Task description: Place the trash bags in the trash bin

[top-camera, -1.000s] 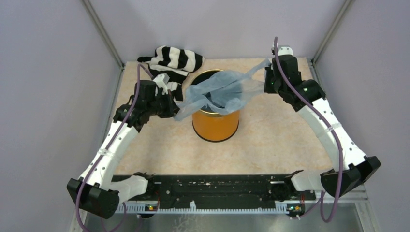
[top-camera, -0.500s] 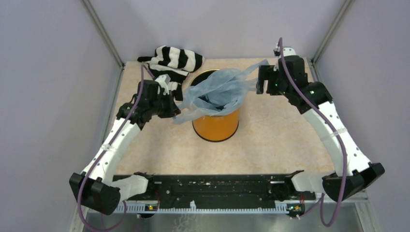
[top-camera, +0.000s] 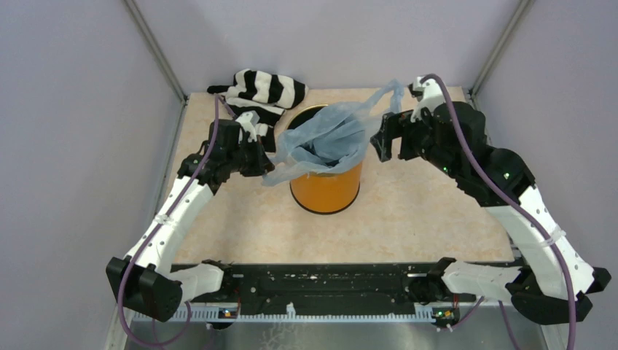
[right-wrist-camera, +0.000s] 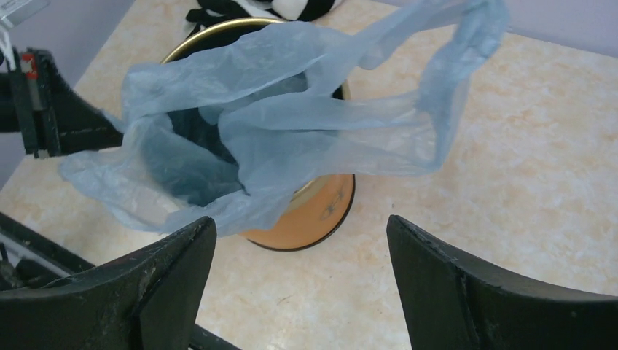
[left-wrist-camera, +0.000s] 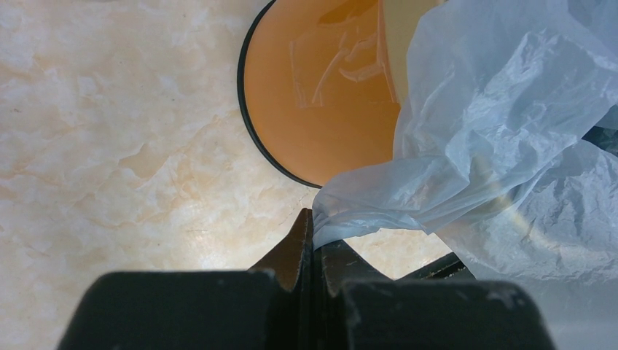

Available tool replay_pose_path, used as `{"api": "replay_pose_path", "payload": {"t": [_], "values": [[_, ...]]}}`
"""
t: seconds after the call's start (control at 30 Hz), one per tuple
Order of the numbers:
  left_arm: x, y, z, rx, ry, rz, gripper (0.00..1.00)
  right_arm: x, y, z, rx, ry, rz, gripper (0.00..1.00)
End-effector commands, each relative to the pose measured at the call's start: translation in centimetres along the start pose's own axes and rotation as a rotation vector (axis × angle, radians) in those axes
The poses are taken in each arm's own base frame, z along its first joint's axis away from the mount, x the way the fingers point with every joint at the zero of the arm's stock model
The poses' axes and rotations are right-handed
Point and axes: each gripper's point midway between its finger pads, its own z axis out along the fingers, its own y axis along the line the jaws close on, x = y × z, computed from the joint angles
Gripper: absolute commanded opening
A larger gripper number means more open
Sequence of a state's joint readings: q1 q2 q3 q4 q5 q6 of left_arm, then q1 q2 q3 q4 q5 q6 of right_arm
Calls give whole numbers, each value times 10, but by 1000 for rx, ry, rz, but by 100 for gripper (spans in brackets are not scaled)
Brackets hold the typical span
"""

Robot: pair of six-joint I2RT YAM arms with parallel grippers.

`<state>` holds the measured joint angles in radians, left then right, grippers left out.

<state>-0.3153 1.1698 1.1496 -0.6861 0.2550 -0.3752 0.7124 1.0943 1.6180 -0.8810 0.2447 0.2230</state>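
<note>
Plastic is the trouble here: the trash bag [top-camera: 328, 138], thin, pale blue and crinkly, lies heaped over the mouth of the orange trash bin [top-camera: 325, 191] at the centre of the top view, with part of it sunk into the dark inside. One corner trails out over the rim toward the left of the frame. There the left hand [left-wrist-camera: 315, 233] is clamped tight on that corner, just beside the bin's wall and near the height of its rim. The right hand [top-camera: 380, 144] stands wide open at the bin's other side and holds nothing. In its own view a handle loop [right-wrist-camera: 466, 44] floats free ahead of its jaws, well above the rim. The bag looks only partly in. Film this light may spring back up rather than settle. If the left hand lets go where it is, the trailing corner will likely drop outside the rim. If it pulls away, it could drag the whole bag out. A push from the right hand risks catching the rim and tipping the bin, or the loop clinging to a finger. The striped cloth [top-camera: 266, 91] lies behind the bin.
</note>
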Motion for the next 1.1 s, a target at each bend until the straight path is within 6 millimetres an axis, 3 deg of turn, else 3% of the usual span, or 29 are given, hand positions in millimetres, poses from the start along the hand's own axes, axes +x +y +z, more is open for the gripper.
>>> {"api": "replay_pose_path", "payload": {"t": [0.0, 0.17, 0.3, 0.47, 0.57, 0.7, 0.83, 0.93, 1.07], "values": [[-17, -12, -3, 44, -53, 24, 0, -8, 28, 1, -63, -26, -81, 86], [-18, -11, -3, 40, -48, 24, 0, 0, 62, 9, -75, -2, -207, 86], [-18, -12, -3, 39, -49, 25, 0, 6, 66, 25, -7, 17, -264, 86], [-20, -12, -4, 35, -51, 28, 0, 35, 60, 49, 81, 105, -328, 79], [-19, -10, -4, 29, -49, 28, 0, 46, 61, 44, 54, 123, -302, 68], [-16, -8, -2, 23, -44, 28, 0, 56, 65, 27, -24, 123, -228, 64], [-13, -5, 1, 16, -36, 17, 0, 78, 69, 19, -98, 148, -185, 64], [-9, -2, 7, 9, -30, -3, 0, 103, 68, 24, -106, 191, -189, 65], [-8, 4, 14, -16, -38, -37, 0, 126, 63, 33, -81, 207, -182, 73]]}}
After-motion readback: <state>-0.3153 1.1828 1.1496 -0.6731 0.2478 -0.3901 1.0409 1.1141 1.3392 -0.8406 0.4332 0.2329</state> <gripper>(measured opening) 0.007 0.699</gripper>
